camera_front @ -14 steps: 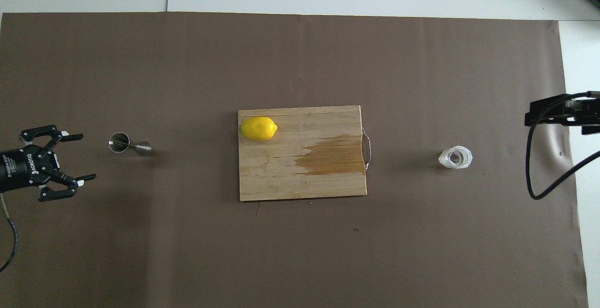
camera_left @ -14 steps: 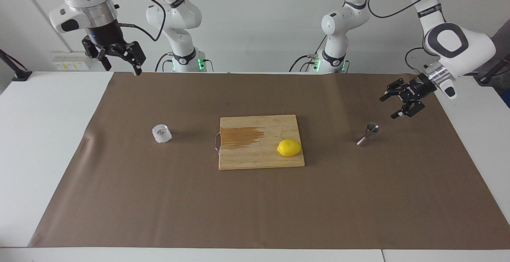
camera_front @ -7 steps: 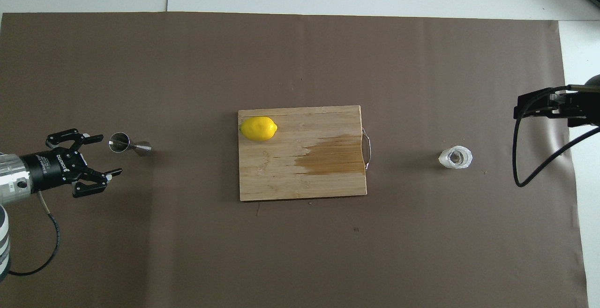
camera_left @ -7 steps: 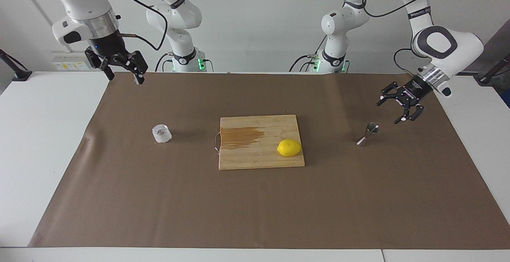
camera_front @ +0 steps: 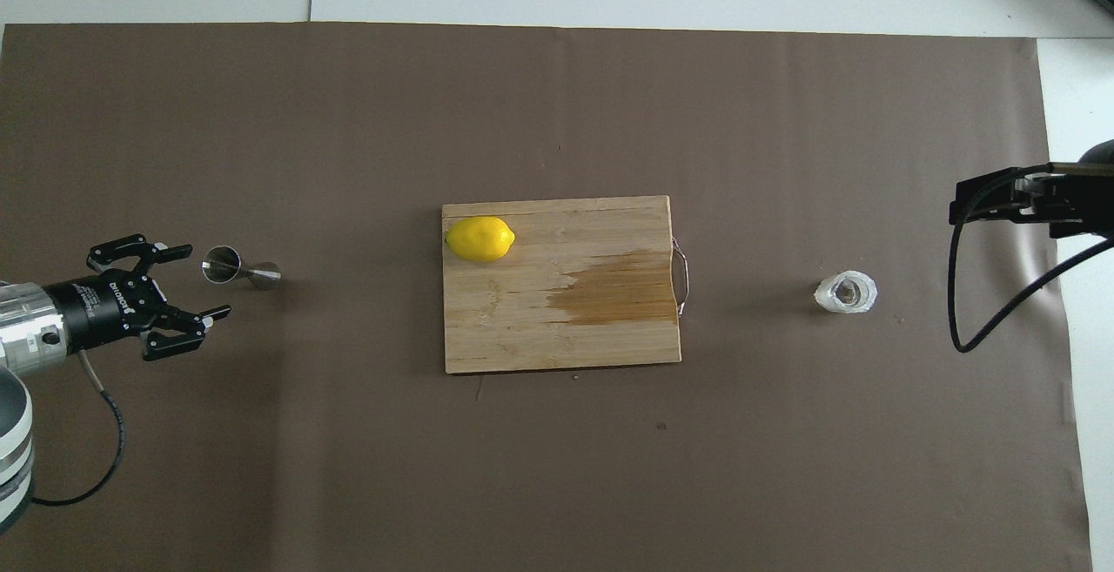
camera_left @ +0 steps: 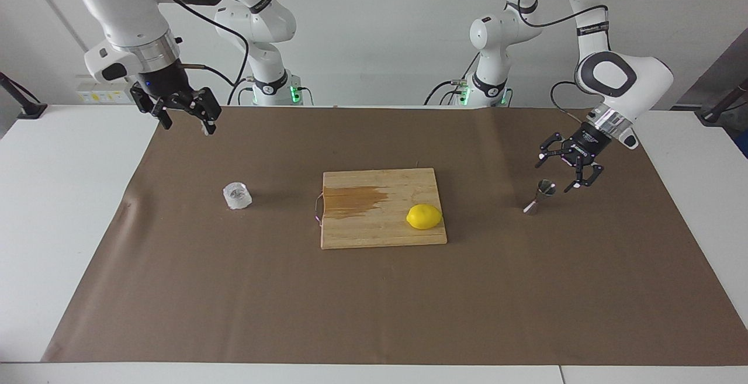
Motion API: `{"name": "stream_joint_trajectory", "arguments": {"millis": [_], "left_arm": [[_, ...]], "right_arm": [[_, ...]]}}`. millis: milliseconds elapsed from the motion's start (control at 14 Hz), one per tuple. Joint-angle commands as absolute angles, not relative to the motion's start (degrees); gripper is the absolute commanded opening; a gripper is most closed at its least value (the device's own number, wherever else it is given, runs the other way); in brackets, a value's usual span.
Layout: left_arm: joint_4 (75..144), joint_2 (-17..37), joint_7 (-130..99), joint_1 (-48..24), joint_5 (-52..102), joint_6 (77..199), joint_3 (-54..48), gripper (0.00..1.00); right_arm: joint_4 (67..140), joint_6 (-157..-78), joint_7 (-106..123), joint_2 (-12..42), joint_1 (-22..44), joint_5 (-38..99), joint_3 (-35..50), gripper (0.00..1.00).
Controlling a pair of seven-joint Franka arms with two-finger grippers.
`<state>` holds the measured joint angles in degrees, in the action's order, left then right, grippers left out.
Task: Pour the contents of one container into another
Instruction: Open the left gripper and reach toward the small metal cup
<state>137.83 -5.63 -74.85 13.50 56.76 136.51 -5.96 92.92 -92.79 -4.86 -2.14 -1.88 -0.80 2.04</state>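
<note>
Jigger point(camera_left: 540, 196) is standing on the mat toward the left arm's end of the table, level with the board point(camera_left: 356, 238) and well apart from it; in the facing view it's reading slightly tilted, wide mouth up. I'm seeing the left gripper point(camera_left: 565, 169) hanging just beside its rim, toward the table's end, fingers spread wide, holding nothing, not touching yet. So the jigger is lying straight ahead of those open jaws, toward the board; its long axis is running roughly vertical. Cup point(camera_left: 236, 195) is sitting toward the right arm's end, also level with the board. Right gripper point(camera_left: 188, 119) is hovering over the mat at the cup's end of the table, open wide, empty. Left arm is clearly the nearer one for the jigger, right for the cup. Lemon point(camera_left: 424, 217) is resting on the board.
</note>
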Motion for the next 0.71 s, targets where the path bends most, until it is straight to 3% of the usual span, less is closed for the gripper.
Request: {"name": "stream_joint_trajectory", "arguments": {"millis": [0,643], "left_arm": [[138.5,-4.8,-75.1,12.6,58.1,138.3,-5.4,1.00],[137.7,-4.6,-75.2,12.4,58.0,138.2,-5.4,1.00]], "right_arm": [[94.5,-92.6,-0.4,-3.7,-2.7,-0.4,2.3,1.00],[94.7,-92.6,3.7,-4.0,-2.2,-0.3,2.4,1.00]]}}
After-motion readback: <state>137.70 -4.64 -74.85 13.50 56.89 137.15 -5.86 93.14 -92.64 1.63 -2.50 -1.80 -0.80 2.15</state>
